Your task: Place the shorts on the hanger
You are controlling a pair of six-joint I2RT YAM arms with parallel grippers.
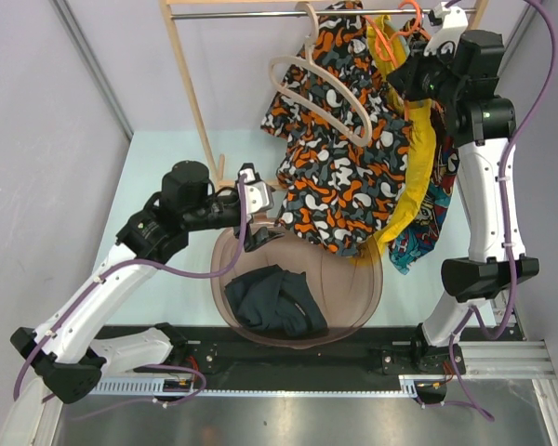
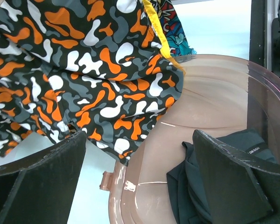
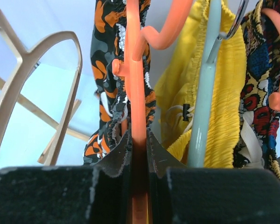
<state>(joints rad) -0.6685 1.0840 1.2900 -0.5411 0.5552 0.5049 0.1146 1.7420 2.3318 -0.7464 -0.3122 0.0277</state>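
The right jaws are clenched on the thin bright orange plastic hanger (image 3: 136,93), its stem between them. The limp camouflage-print shorts in orange, black, white and grey (image 2: 84,79) hang just beyond the wide-open, empty left jaws. The cloth looks soft, light and apt to slide. The gathered waistband beside the right jaws seems the firmest hold.

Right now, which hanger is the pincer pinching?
The thin orange hanger beside the camouflage shorts, clamped in the right pincer; the beige hanger and pale green hanger hang ungripped.
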